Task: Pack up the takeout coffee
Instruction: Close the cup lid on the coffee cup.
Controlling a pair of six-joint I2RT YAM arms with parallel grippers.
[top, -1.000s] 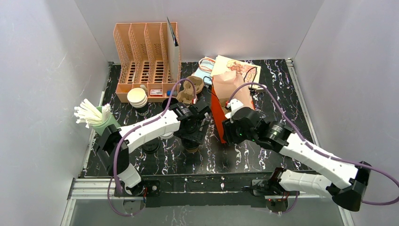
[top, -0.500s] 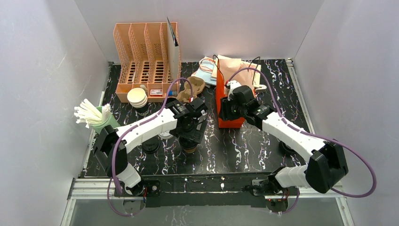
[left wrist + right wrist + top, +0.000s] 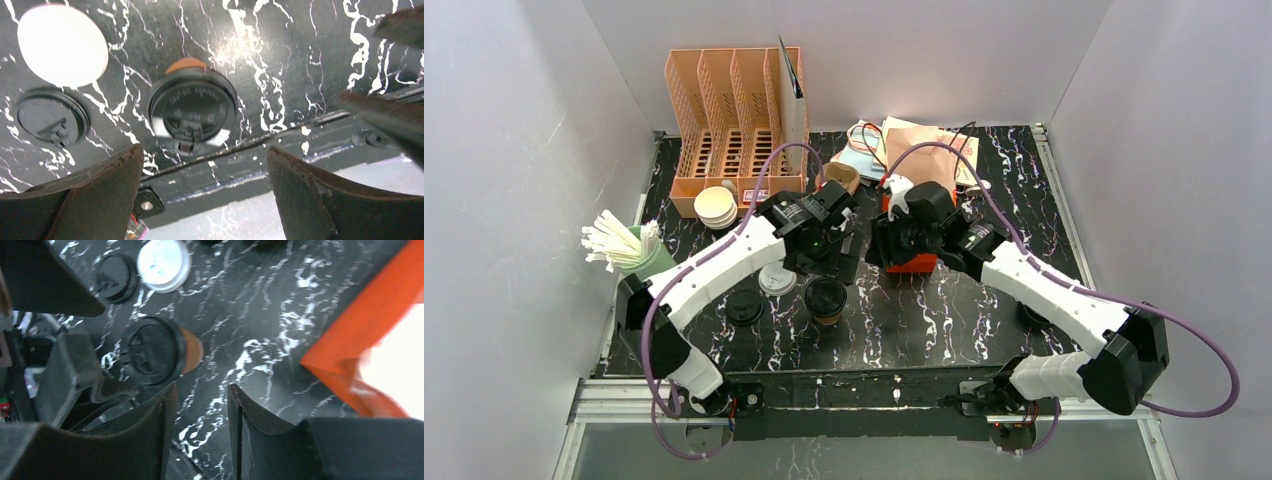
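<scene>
Black marble-veined table (image 3: 944, 320) within white walls: the lidded takeout coffee (image 3: 826, 298) stands upright near the middle of the near edge, the left jaws spread wide and empty above it, apparently to straddle it, while the right jaws, narrowly parted and empty, hover beside the orange bag (image 3: 919, 263), its likely destination.

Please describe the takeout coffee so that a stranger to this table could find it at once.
On the black marbled table, look toward the near edge, left of the orange bag. Three round things sit there: a loose black lid, a loose white lid and the takeout coffee. It alone is a standing brown cup, capped by a black lid.
</scene>
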